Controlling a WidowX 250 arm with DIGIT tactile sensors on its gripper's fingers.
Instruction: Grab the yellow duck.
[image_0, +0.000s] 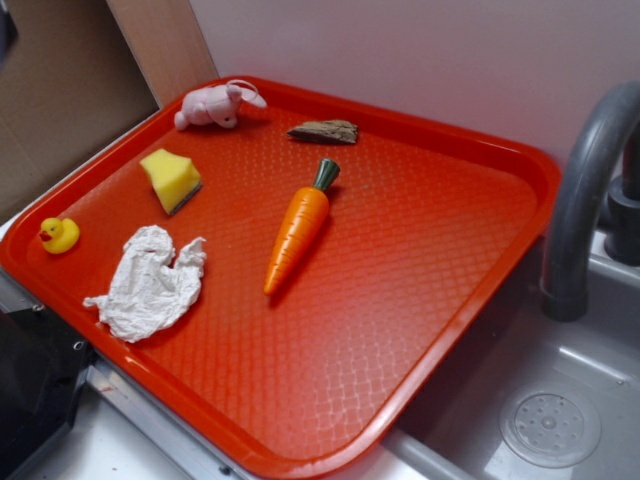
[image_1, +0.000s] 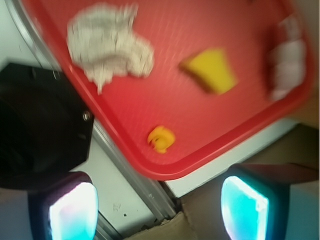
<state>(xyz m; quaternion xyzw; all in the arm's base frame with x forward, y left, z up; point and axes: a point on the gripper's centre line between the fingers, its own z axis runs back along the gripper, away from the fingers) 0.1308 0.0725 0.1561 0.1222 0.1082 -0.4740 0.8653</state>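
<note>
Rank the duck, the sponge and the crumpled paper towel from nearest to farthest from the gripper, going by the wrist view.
1. Yellow duck: nearest, just above the open gripper, near the tray's edge.
2. Yellow sponge: farther up, to the right.
3. Crumpled paper towel: upper left, farthest, though not by much more than the sponge.

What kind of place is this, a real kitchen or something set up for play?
Likely a toy kitchen: a grey plastic sink with a moulded faucet, and beside it a red tray holding a plastic carrot and a yellow duck.
</note>
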